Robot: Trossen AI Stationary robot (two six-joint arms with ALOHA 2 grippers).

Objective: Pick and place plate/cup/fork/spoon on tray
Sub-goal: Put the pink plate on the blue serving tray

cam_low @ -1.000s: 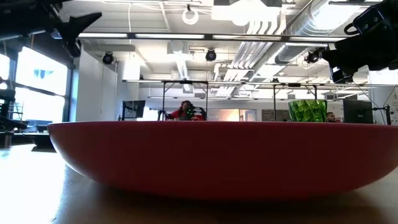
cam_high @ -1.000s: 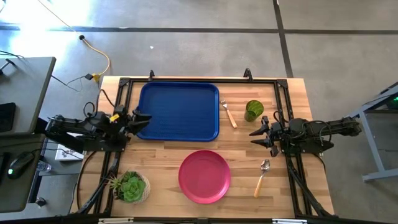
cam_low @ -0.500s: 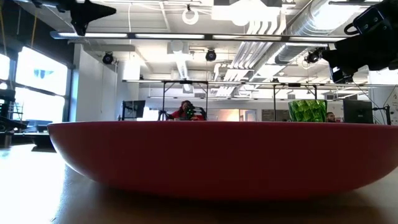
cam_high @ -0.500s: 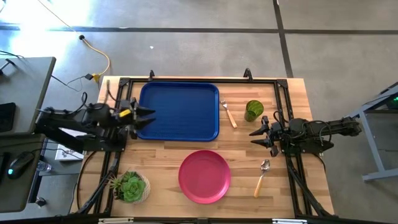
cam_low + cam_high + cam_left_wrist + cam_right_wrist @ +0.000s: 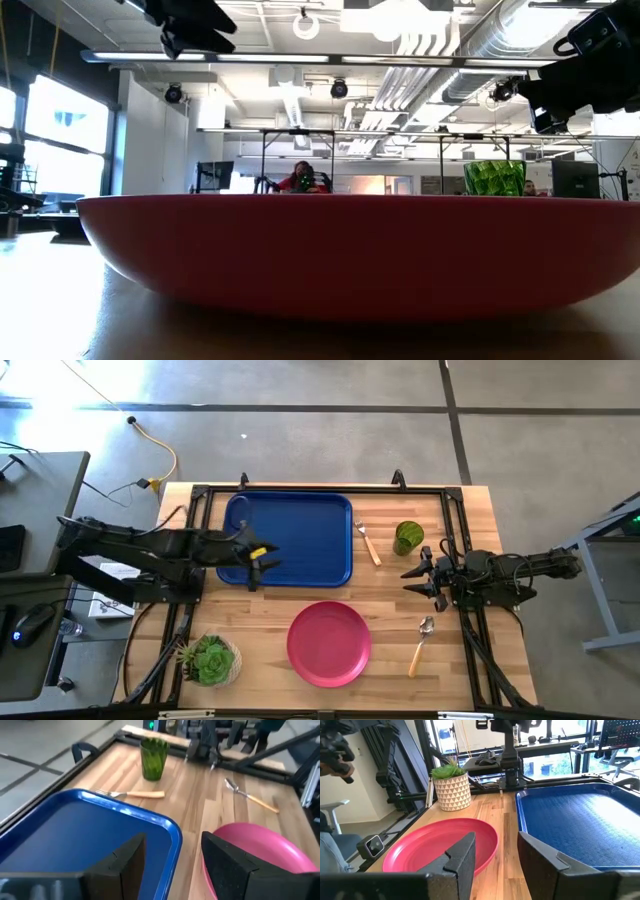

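The pink-red plate (image 5: 329, 643) lies on the table near the front edge, in the middle. The dark-blue tray (image 5: 300, 520) lies at the far left-centre. The fork (image 5: 368, 544) lies just right of the tray, and the green cup (image 5: 407, 537) stands upright right of the fork. The spoon (image 5: 421, 643) lies right of the plate. My left gripper (image 5: 263, 563) is open and empty above the tray's near part; its wrist view shows the tray's corner (image 5: 165, 827) and the plate (image 5: 255, 850) ahead. My right gripper (image 5: 407, 581) is open and empty at the right, between cup and spoon.
A succulent in a patterned pot (image 5: 210, 660) stands at the near left corner, also in the right wrist view (image 5: 452, 787). Black frame rails (image 5: 465, 650) run along the table's left, right and far sides. Bare wood lies between the tray and the plate.
My left gripper has moved from the table's left side toward the right edge, out over the tray's near part. It stays open and empty.
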